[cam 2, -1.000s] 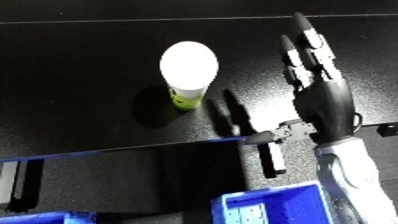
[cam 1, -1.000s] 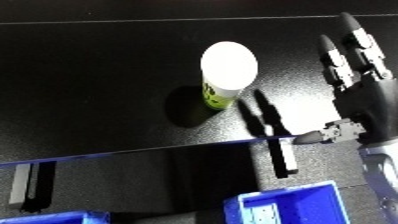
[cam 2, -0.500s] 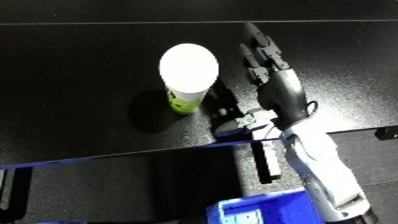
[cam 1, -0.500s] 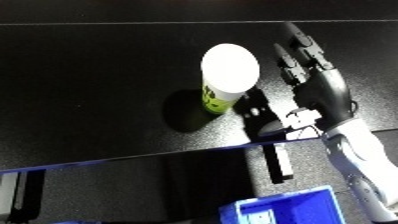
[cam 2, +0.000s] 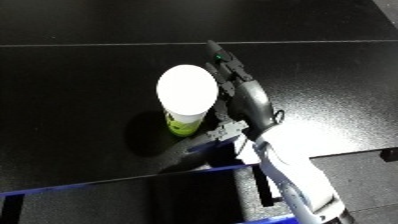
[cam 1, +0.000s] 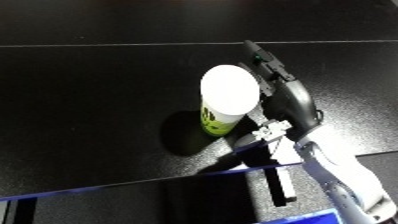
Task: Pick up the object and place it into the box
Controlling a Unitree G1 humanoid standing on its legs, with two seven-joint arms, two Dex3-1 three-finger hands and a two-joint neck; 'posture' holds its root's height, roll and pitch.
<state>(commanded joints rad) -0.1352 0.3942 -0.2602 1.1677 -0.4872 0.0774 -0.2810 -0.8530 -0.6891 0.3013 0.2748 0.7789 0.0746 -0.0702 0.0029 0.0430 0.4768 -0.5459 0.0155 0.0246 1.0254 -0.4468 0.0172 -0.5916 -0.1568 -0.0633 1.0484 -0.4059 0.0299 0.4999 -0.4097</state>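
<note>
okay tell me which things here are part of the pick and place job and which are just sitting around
Part of the job:
white-lidded cup
right robot hand, fingers straight beside the cup
blue bin, only its rim showing

Just there:
black table

No text, brand, number or sign can be read anywhere: the white cup (cam 1: 226, 102) standing on the black table (cam 1: 89, 90) has a green band low on its side with dark marks on it, but these are too blurred to make out.
</note>
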